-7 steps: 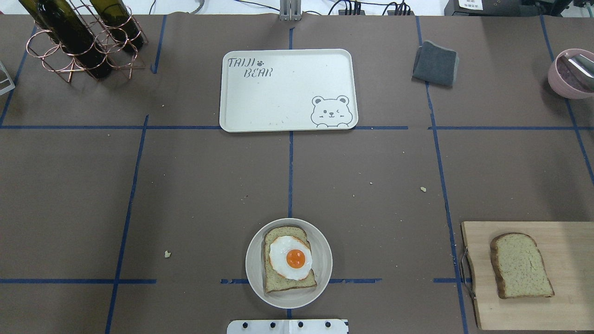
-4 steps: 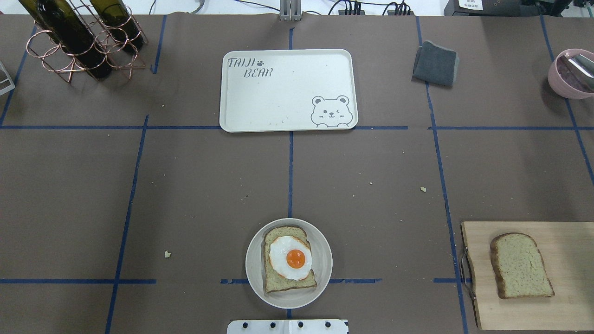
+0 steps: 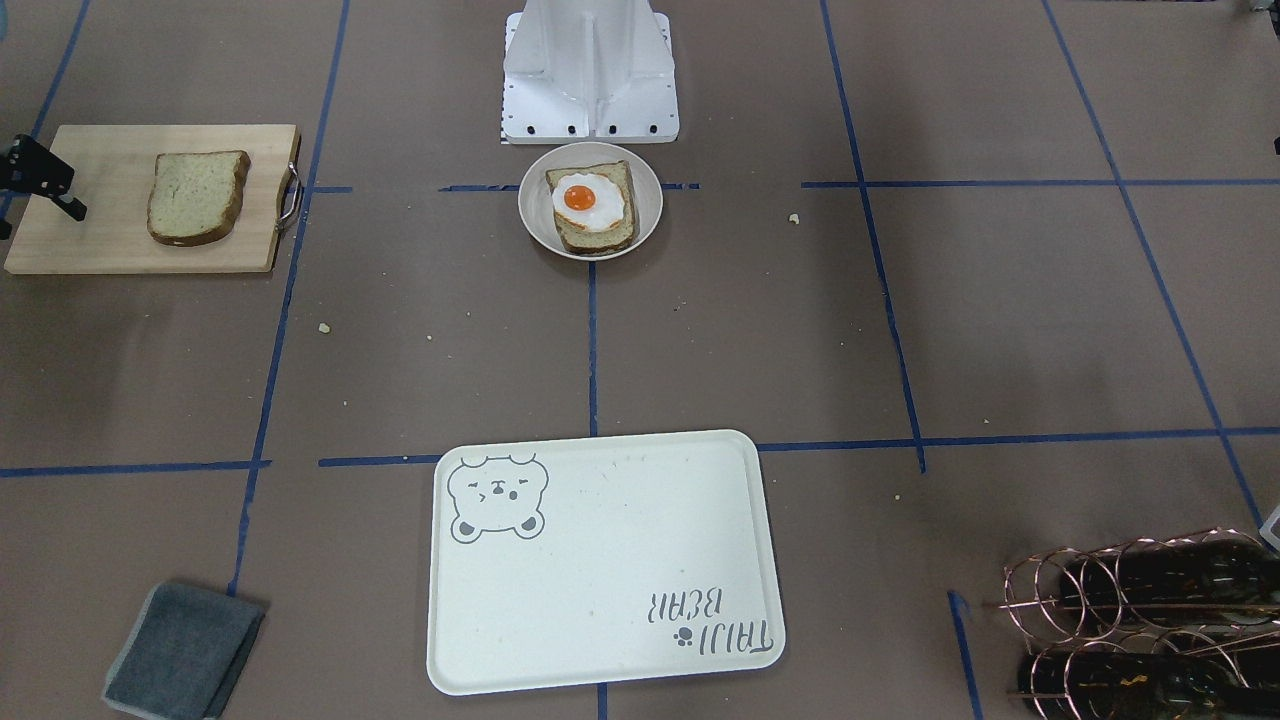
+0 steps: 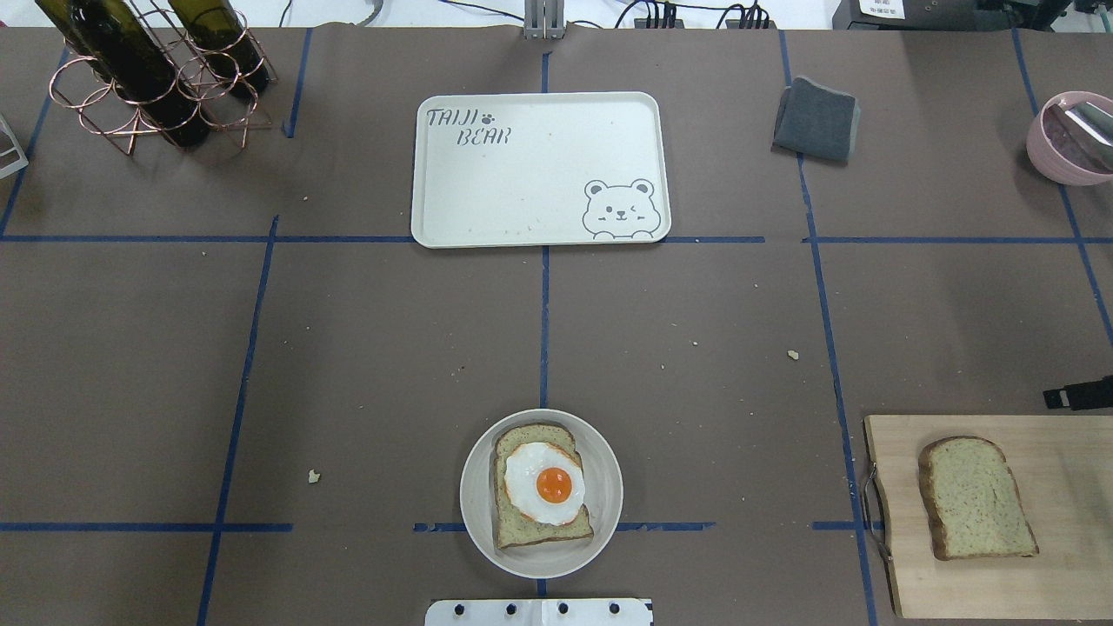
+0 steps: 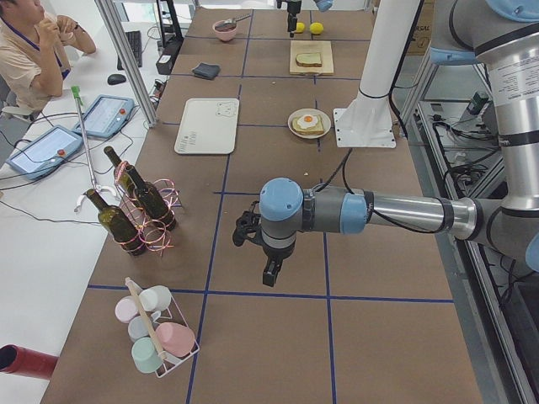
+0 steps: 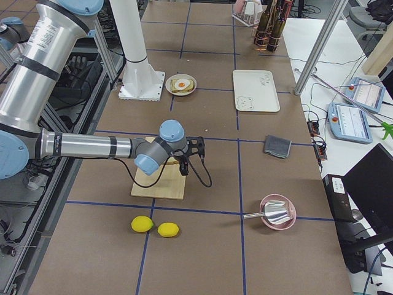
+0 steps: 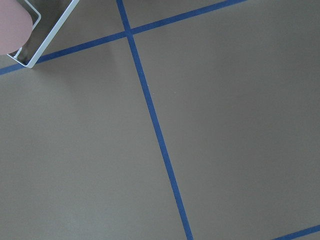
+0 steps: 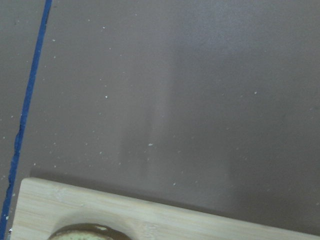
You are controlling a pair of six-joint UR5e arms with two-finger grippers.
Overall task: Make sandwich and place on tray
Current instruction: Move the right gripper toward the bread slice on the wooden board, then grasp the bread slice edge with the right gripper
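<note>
Sandwich not assembled. One bread slice [image 4: 522, 522] with the fried egg [image 4: 544, 483] on top lies in the off-white bowl [image 4: 604, 522], close to the robot base and well off to the left of the right gripper [image 4: 1075, 396].

The second bread slice [image 4: 978, 497] lies flat on the wooden cutting board [image 4: 1069, 574], on the robot's side of that gripper. The right gripper hangs above the table just past the board's far edge, toward its outer corner. Its wrist camera looks down on the board's edge and a sliver of crust. Its fingers are spread open.

The TAIJI BEAR tray [image 4: 522, 183] sits at mid-table on the far side, well apart from both grippers.

The left gripper [image 5: 268, 265] points down over brown table covering at the left end, near the wine bottles [image 5: 139, 215] and the cup rack [image 5: 156, 337]. Its fingers are open.

A grey cloth [image 4: 816, 119] lies further out than the right gripper.
</note>
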